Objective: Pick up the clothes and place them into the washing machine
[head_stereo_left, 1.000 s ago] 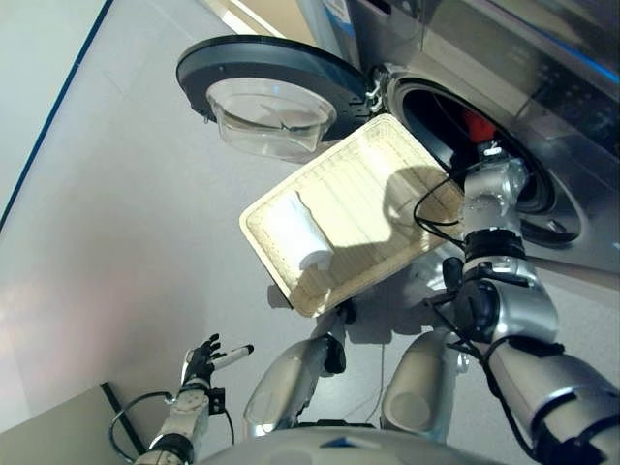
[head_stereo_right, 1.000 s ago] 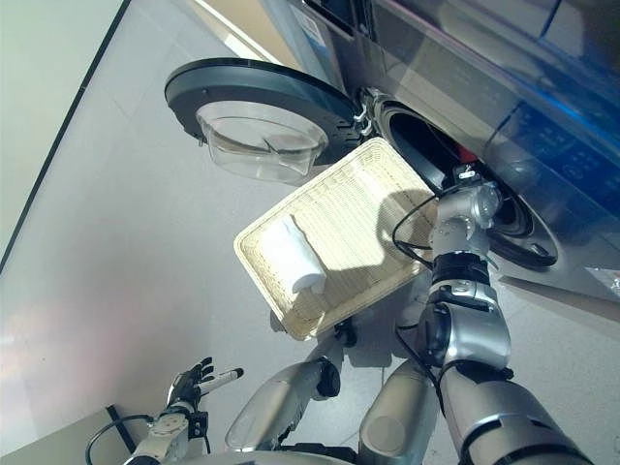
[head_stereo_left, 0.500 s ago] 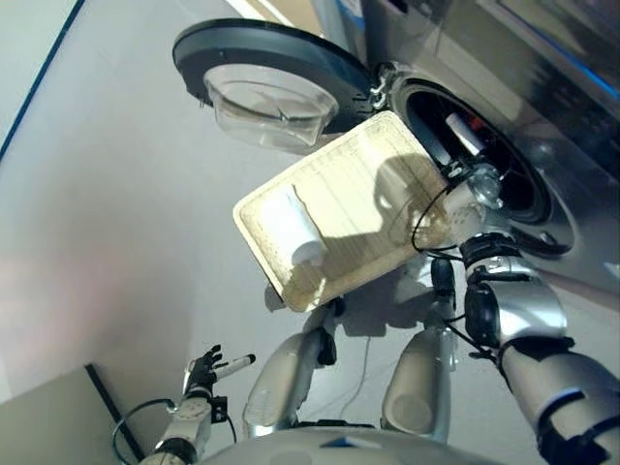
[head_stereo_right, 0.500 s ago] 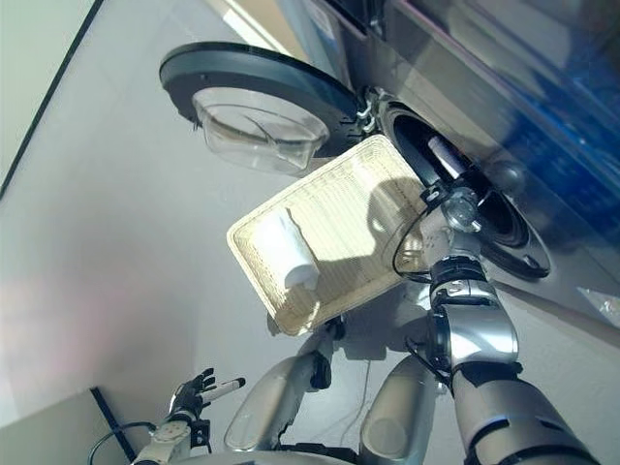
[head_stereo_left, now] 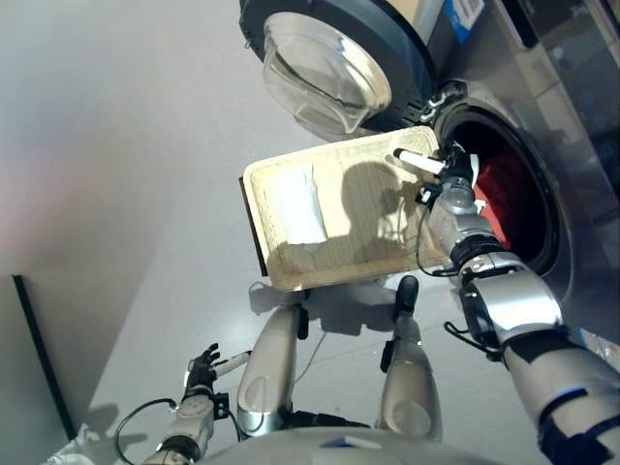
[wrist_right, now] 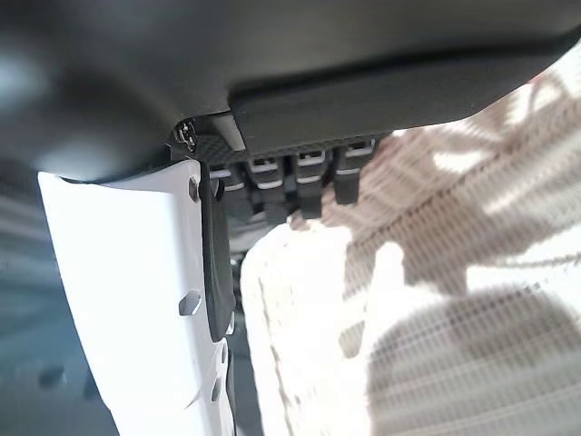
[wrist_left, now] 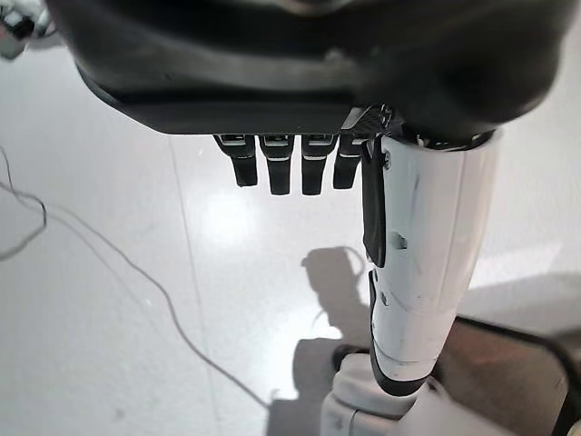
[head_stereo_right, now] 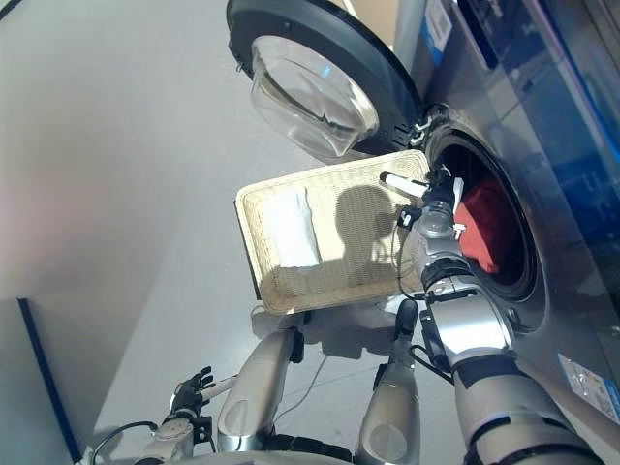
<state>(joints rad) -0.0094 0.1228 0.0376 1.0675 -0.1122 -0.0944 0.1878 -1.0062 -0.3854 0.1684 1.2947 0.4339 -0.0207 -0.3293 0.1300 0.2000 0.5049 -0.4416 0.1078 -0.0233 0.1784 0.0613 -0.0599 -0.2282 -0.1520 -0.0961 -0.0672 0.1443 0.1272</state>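
A white folded cloth [head_stereo_left: 298, 205] lies flat in the left part of my pale woven basket [head_stereo_left: 358, 247], near the middle of the frame, pale against the weave. A red garment [head_stereo_right: 482, 219] already sits inside the washing machine [head_stereo_right: 542, 194] drum at the right, bright against the dark opening. The machine's round door [head_stereo_left: 334, 58] with its clear bowl stands swung open at the top centre. My right hand [head_stereo_left: 441, 167] hovers over the basket's right edge, just beside the drum's mouth, white-covered thumb stretched out, fingers relaxed and holding nothing. My left hand [head_stereo_left: 201, 368] hangs low at the lower left above the floor, fingers loose and empty too. The floor [head_stereo_left: 126, 145] is smooth grey and glossy. What bears the basket is hidden beneath it, and the drum's depth is lost in shadow
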